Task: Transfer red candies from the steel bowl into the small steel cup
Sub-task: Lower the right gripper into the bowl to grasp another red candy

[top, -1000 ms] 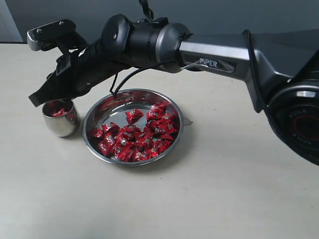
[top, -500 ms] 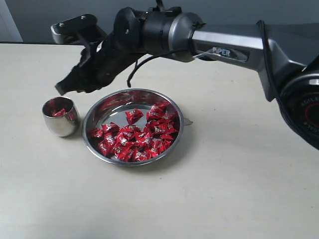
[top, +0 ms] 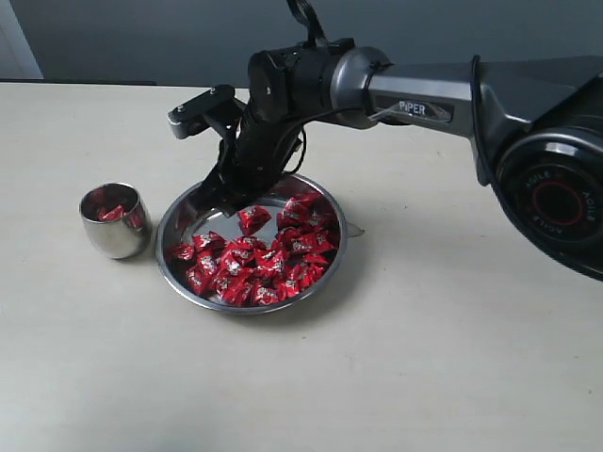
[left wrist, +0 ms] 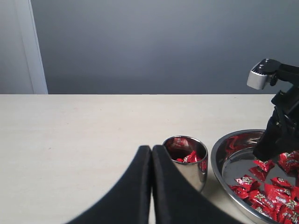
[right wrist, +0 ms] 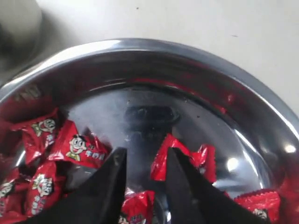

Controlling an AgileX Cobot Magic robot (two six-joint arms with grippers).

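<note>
Bench view: the steel bowl is loaded, so early days, I'd say. Right gripper hangs over it, jaws apart and empty. Left gripper is pressed together, idle. Small steel cup stands beside the bowl. Red candies are mostly in the bowl, with a few in the cup.

In the left wrist view the bowl runs off the edge with some candies, and the left gripper is cut off behind its fingers. In the right wrist view the cup is a blurred corner, and the bowl's rim and the right gripper's finger roots are cropped. In the exterior view the candies' print is too small to read.
</note>
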